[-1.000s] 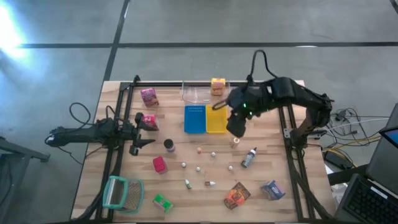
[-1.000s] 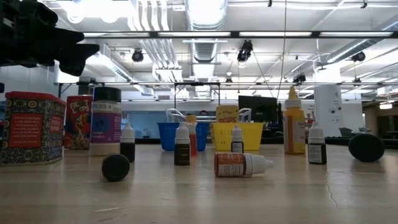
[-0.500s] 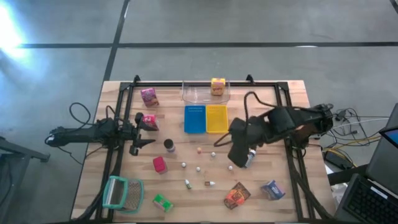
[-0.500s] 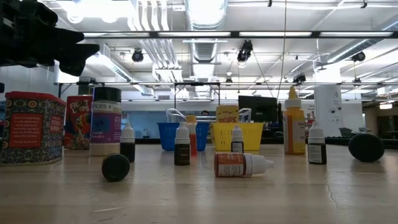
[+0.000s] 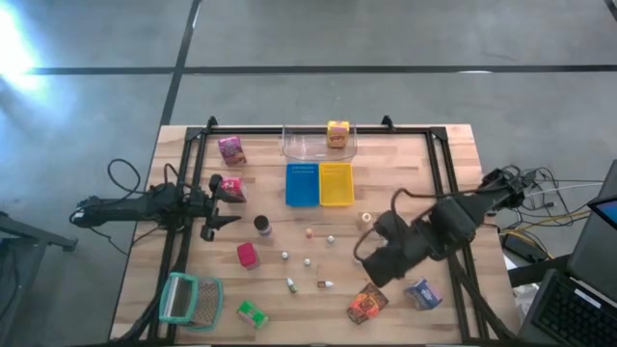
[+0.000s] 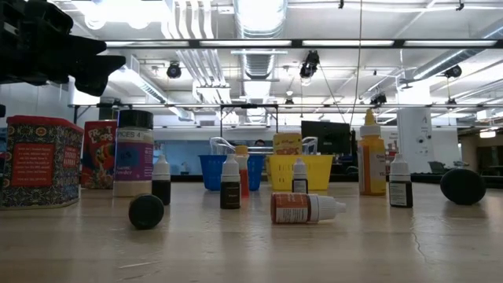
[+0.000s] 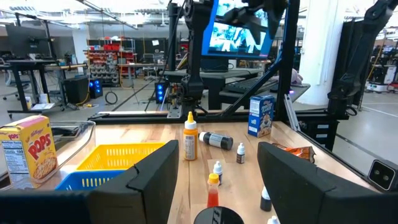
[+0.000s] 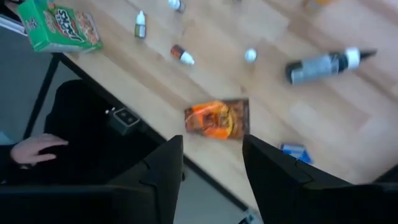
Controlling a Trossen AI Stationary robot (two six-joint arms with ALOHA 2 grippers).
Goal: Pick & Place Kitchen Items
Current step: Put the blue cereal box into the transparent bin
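Two arms show from above. The left tool (image 5: 214, 205) waits near the tabletop's (image 5: 439, 164) left edge, beside a pink packet (image 5: 231, 187); the right arm reaches over the near-right part, its tool (image 5: 378, 265) above the orange packet (image 5: 367, 303) and hiding whatever lies under it. A blue packet (image 5: 422, 293) lies just right of the orange one. Toward the far edge, a blue tray (image 5: 302, 184) and yellow tray (image 5: 335, 183) sit side by side before a clear tub (image 5: 307, 143) — a yellow box (image 5: 337, 133) stands in it.

Low down, a small dropper bottle (image 6: 306, 208) lies on its side among upright ones, with a spice jar (image 6: 134, 153) and red can (image 6: 39, 162) to the left.

Left wrist: the fingers (image 7: 155, 177) stand well apart — released — framing a yellow squeeze bottle (image 7: 190, 135), and a Pops cereal box (image 7: 25, 149) shows at the side.

Right wrist: the fingers (image 8: 160, 165) are spread, holding nothing, with the orange packet between them below. A grey bottle (image 8: 323, 63) lies flat, and only here does a person's hand (image 8: 36, 148) appear beyond the tabletop's edge.
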